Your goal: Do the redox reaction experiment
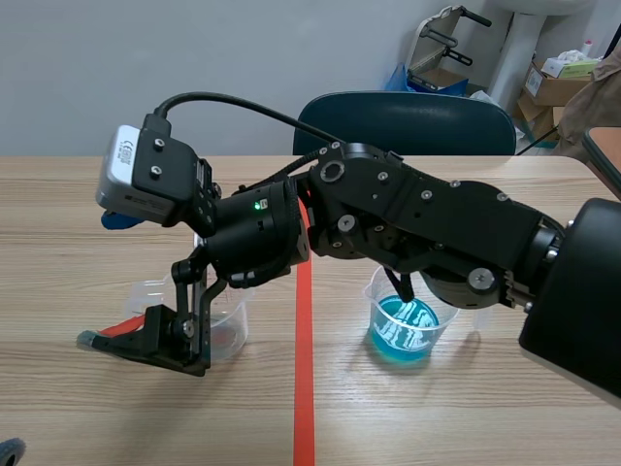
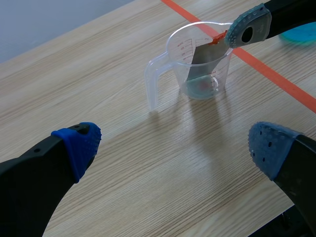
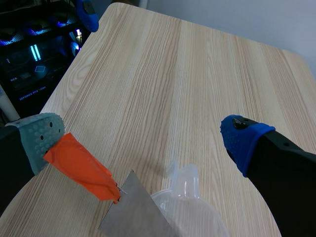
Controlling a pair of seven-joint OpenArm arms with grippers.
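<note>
Wood table [image 2: 98,74]: strip [image 2: 205,61] in cup [image 2: 174,52], clearest from L wrist.

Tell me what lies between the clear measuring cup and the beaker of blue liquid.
In the scene view, only bare tabletop crossed by the orange-red tape line separates the measuring cup from the blue beaker.

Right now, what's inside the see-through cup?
A grey metal strip with an orange end leans inside the clear cup. It covers part of the bottom.
</note>
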